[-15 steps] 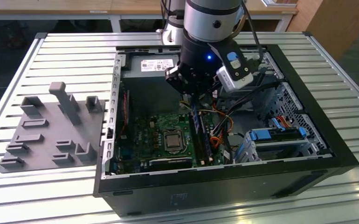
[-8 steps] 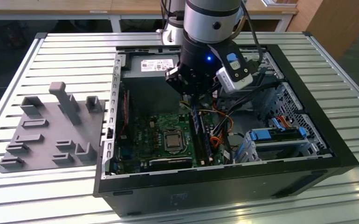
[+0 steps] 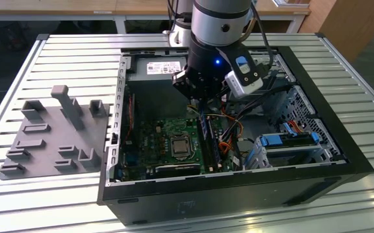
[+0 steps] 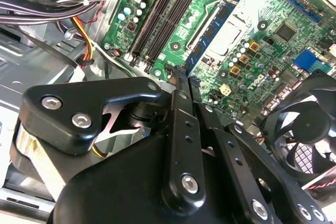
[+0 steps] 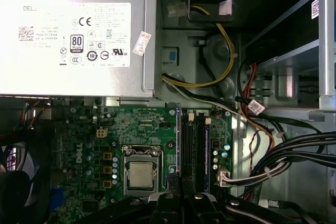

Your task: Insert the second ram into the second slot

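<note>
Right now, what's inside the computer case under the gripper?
A green motherboard with a blue memory stick held above it in the gripper's fingertips. The gripper covers one end of the stick.

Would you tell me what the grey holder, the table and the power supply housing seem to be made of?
Holder: matte grey plastic, likely; dull, even, no glints.
Table: ribbed light metal, perhaps aluminium; pale sheen on the slats.
Power supply housing: bare sheet metal, silvery, satin; folded edges.

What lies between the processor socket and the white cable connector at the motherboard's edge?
The memory slots, running side by side; this shows in the first wrist view.
</note>
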Motion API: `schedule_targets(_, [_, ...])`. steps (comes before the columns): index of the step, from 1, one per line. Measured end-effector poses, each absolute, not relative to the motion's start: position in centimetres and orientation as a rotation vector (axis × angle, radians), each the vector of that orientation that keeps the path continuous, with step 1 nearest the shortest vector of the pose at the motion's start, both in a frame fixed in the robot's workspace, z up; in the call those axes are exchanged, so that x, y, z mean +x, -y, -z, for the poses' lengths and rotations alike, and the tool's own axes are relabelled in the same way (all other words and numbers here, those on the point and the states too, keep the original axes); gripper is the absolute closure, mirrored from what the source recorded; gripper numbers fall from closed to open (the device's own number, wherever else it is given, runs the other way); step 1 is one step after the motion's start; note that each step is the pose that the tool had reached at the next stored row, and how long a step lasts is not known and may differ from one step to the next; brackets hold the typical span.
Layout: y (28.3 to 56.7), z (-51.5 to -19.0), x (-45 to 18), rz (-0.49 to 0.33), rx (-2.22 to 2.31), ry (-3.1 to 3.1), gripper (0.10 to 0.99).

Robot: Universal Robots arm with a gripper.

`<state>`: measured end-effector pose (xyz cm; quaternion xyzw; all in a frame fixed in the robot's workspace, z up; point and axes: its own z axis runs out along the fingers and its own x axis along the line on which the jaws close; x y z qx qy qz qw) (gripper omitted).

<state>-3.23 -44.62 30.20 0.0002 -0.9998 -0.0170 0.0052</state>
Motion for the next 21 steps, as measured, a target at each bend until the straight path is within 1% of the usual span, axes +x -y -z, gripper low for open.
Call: schedule_targets(21, [44.67,-29.50,-3.24,0.053,0.001,3.131,0.953])
